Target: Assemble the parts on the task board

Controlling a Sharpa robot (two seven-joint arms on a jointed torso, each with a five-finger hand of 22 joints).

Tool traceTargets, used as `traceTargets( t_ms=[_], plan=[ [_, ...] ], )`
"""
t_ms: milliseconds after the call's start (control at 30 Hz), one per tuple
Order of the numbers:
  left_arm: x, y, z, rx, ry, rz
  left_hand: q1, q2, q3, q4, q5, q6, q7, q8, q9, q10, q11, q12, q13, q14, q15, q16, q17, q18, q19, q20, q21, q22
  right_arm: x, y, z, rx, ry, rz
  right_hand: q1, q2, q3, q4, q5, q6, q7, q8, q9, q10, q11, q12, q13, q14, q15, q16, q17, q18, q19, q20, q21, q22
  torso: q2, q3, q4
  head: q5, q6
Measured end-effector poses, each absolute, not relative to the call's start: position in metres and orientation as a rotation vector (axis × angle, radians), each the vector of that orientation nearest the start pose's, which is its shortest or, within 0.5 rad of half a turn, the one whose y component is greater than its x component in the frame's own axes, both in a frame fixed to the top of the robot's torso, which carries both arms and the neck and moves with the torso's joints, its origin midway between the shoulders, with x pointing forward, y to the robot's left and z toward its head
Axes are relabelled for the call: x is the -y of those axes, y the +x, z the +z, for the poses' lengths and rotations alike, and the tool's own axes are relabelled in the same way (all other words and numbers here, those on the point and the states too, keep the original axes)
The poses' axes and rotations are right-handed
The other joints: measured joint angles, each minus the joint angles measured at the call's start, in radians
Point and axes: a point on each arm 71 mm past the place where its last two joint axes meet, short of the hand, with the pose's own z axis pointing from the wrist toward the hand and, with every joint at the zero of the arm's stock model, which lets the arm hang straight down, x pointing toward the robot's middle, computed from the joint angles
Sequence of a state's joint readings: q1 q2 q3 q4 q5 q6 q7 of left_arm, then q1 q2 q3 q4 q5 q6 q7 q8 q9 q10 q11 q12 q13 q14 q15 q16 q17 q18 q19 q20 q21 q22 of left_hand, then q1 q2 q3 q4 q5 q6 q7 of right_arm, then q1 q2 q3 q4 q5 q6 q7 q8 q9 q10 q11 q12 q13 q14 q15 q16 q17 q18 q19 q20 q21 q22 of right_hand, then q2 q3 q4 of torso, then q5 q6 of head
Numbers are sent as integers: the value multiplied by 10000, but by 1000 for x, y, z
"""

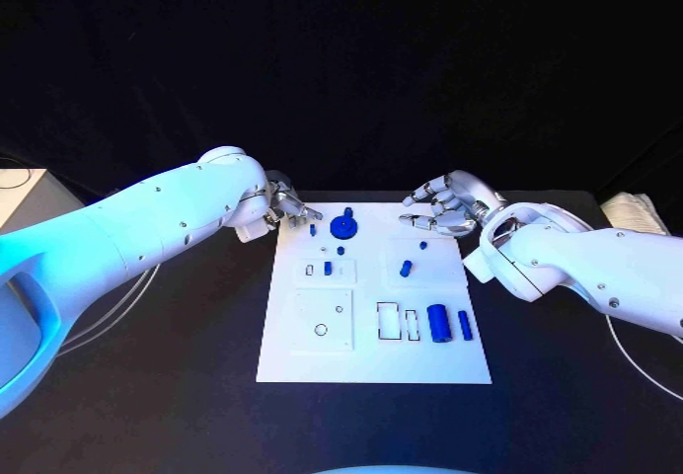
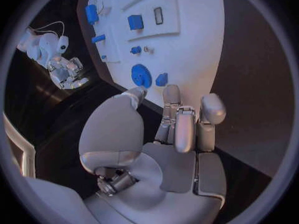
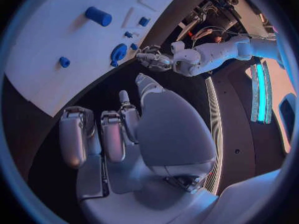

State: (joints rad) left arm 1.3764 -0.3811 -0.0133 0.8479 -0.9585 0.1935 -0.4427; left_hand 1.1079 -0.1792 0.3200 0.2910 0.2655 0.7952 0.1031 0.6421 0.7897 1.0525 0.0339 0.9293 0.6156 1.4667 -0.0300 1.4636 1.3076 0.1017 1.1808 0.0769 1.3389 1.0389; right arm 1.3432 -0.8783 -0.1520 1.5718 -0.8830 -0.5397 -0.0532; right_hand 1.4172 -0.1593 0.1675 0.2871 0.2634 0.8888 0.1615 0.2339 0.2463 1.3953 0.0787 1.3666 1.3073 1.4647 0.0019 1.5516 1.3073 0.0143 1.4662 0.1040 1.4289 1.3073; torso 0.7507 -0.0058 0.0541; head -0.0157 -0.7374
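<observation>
Black table (image 1: 171,395), seen from above; the white task board (image 1: 373,355) lay flat at its middle, long side running away from the robot; a white crumpled object (image 1: 637,211), too small to identify, rested near the table's far right corner; pale cables (image 1: 107,316) trailed over the dark surface on the left side, beside the board.

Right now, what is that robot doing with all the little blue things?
It is about to put the blue parts together on the white task board. Neither hand holds anything. The left hand hovers by the board's far left corner, near the round blue gear. The right hand hovers at the far right corner. Two blue cylinders lie near the right edge.
</observation>
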Motion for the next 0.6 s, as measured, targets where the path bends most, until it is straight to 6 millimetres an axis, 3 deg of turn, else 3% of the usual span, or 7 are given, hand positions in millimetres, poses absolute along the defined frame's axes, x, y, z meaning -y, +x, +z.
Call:
traceTargets(
  t_ms=[100, 600],
  plan=[
    [-167, 608, -153, -21770, -3655, -4256, 0, 0, -2, 2, 0, 0, 0, 0, -14, 0, 0, 0, 0, 0, 0, 0, 0, -2, 0, 0, 0, 26, 219, 492, -149, -15705, 3914, 8510, 0, 0, 0, 0, 0, 0, 0, 0, 0, 0, 0, 0, 0, 0, 0, -41, 0, 154, 0, 0, -61, 0, 1, -1, 0, -12, -12],
    [-169, 608, -157, -22045, -3594, -4162, 64, 64, -27, 27, 0, 0, 0, 0, -58, 1, 0, 0, 1, 0, 0, 51, 0, -12, 39, 38, 0, 120, 218, 492, -148, -15623, 3917, 8554, 0, 0, 0, 0, 0, 0, 0, 0, 1, 0, 0, 0, 0, 0, 0, -41, 4, 154, 0, 0, -61, 7, -17, 1, 16, -56, -64]
  ],
)
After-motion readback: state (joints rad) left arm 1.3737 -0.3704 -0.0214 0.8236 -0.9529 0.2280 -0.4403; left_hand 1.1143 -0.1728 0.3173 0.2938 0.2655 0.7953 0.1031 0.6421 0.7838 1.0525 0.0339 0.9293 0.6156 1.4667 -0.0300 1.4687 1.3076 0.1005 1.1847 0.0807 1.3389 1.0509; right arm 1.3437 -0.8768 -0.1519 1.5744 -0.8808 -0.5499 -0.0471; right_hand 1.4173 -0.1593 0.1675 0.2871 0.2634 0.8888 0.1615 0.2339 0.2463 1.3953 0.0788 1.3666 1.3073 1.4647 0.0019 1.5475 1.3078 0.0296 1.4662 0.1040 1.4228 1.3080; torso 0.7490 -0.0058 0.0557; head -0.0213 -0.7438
